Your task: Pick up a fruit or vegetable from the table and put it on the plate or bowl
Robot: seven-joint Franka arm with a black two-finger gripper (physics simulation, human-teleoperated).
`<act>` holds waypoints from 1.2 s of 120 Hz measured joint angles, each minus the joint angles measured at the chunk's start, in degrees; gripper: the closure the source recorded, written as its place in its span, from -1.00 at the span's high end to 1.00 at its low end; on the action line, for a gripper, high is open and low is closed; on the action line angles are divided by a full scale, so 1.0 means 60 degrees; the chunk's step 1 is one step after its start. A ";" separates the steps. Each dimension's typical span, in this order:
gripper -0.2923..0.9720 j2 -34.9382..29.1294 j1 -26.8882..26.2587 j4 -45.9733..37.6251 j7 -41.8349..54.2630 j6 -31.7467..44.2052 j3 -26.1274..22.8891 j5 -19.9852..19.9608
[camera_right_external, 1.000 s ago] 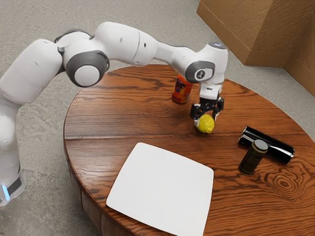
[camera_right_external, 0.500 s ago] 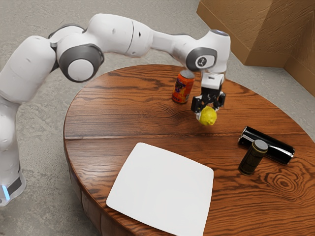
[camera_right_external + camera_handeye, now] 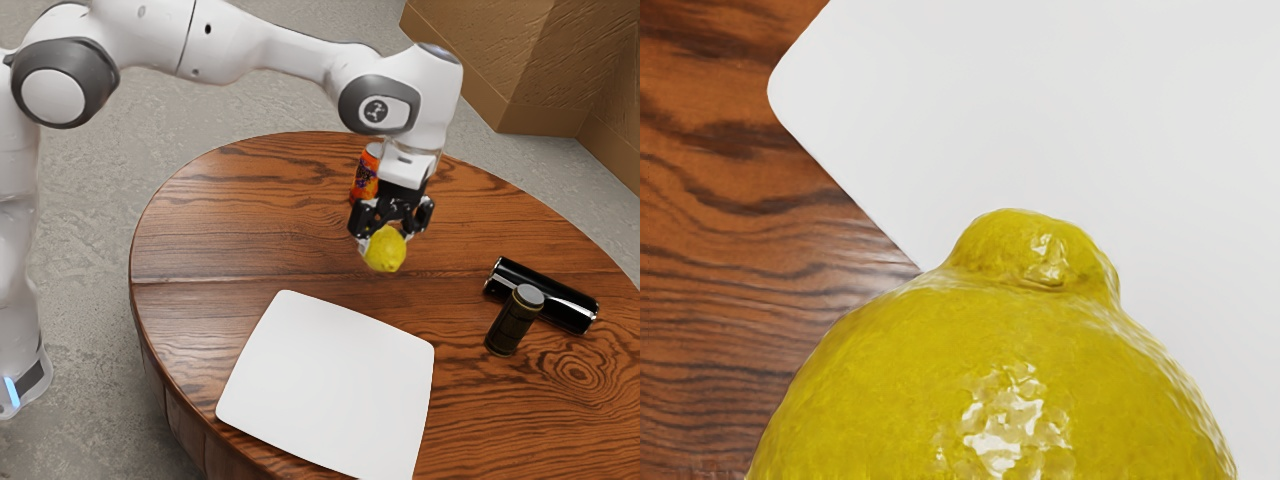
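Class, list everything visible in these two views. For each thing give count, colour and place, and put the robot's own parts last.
table: one, brown wood, round, under everything
plate: one, white, square, at the table's near edge
can: one, orange, on the table's far side, partly hidden
lemon: one, yellow, held off the table between can and plate
case: one, glossy black, lying toward the exterior view's right
cylinder: one, dark olive, upright, just in front of the case
boxes: count unclear, tan, on the floor beyond the table
arm: one, white and grey, from the exterior view's left
tool: one, black, shut on the lemon
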 joint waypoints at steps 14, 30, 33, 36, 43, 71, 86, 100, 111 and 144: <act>-0.05 -0.0256 -0.0397 0.0000 -0.0574 0.0140 0.0526 0.0359; -0.05 -0.0704 -0.0923 -0.0034 -0.1162 0.0225 0.1228 0.0686; -0.06 -0.0886 -0.1260 -0.0101 -0.1290 0.0236 0.1527 0.0787; -0.06 -0.1049 -0.1529 -0.0163 -0.1417 0.0241 0.1747 0.0871; -0.04 -0.1754 -0.1984 -0.0827 -0.1716 0.0309 0.2029 0.1023; -0.04 -0.4970 0.2125 -0.3968 -0.2819 0.0995 -0.2509 0.1033; -0.05 -0.5476 0.4717 -0.4030 -0.3273 0.1189 -0.5223 0.0427; -0.04 -0.5607 0.4961 -0.4041 -0.3632 0.1288 -0.5750 0.0062; -0.05 -0.5682 0.4947 -0.4022 -0.3887 0.1332 -0.6270 -0.0335; -0.04 -0.5418 0.4700 -0.4580 -0.4622 0.2016 -0.6642 -0.0894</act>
